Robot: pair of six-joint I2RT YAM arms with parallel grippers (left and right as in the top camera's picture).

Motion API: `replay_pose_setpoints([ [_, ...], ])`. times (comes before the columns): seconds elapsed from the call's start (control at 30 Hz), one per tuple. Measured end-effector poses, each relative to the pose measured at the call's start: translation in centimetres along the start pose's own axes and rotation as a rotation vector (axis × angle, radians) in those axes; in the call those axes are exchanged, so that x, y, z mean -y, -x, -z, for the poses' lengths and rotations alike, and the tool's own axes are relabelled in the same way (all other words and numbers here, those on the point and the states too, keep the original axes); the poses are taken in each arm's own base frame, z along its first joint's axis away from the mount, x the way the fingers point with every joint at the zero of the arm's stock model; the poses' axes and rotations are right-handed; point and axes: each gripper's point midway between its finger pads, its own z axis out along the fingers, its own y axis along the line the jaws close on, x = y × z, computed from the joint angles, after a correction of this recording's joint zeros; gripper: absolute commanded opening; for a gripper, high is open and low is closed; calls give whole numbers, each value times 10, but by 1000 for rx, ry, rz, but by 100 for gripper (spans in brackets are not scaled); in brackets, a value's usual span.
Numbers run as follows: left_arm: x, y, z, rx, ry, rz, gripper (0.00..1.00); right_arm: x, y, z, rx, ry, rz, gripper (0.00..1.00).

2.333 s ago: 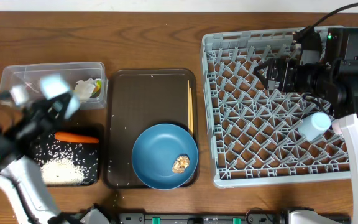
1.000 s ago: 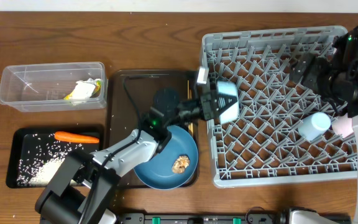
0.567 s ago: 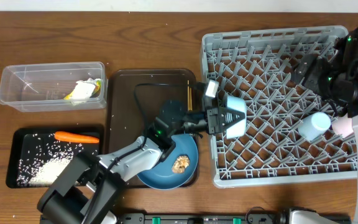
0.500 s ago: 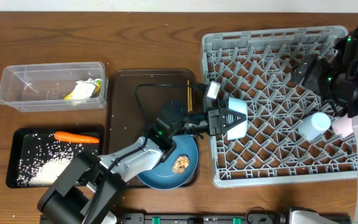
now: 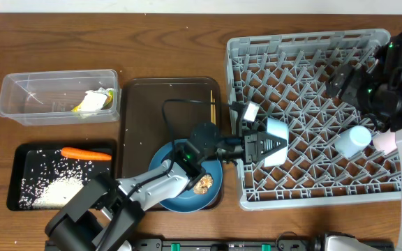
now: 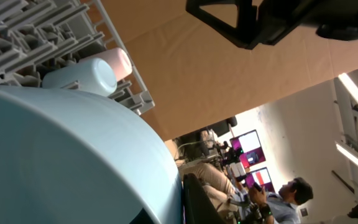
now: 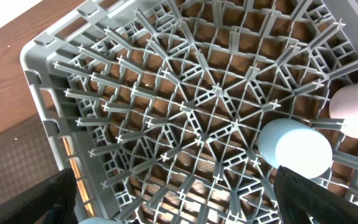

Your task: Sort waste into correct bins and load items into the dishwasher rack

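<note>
The left fingers [image 5: 255,148] pinch the pale bowl [image 5: 278,139] by its rim, as far as the overhead view shows; in the left wrist view the bowl's wall fills the lower left and hides the contact itself. The bowl hangs over the near-left part of the grey rack [image 5: 306,63], just inside its left wall, and whether it already touches the pegs cannot be told. The step in hand looks like seating this bowl. It would go best if the arm tilts the bowl so its rim drops between two rows of pegs, lowers it until the pegs carry the weight, and only then spreads the fingers, since an early release could let it roll across the lattice. The blue cup [image 5: 354,139] and the pink cup [image 5: 382,141] lie close together at the rack's right side, so there is room. The right fingers [image 7: 36,199] are spread wide and empty above the rack's far right corner, clear of the bowl. On pulling back, the left arm passes over the blue plate [image 5: 169,164] with its brown lump [image 5: 202,183], and should lift before it retreats so it does not drag the plate or the chopsticks [image 5: 213,111] on the brown tray [image 5: 159,104].
</note>
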Motion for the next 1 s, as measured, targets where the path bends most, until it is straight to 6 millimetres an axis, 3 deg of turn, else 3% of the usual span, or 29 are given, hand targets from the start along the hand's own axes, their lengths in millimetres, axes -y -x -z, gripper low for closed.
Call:
replay_pose_setpoints([
  [0.3,-29,0,-2,40,32,13,6,2,-5,0,-21,-9,-1,96],
  [0.5,-33,2,-5,62,9,17,7,3,-6,0,-25,-11,-2,96],
  [0.6,-33,2,-5,62,10,20,17,3,-7,0,-28,-12,-1,96],
  [0.7,-33,3,-5,65,10,27,39,3,-8,0,-31,-13,-1,96],
  [0.9,-33,4,-4,67,10,38,59,3,-8,0,-32,-14,-1,96],
  [1.0,-35,7,0,66,10,40,61,4,-8,0,-34,-15,-1,96],
])
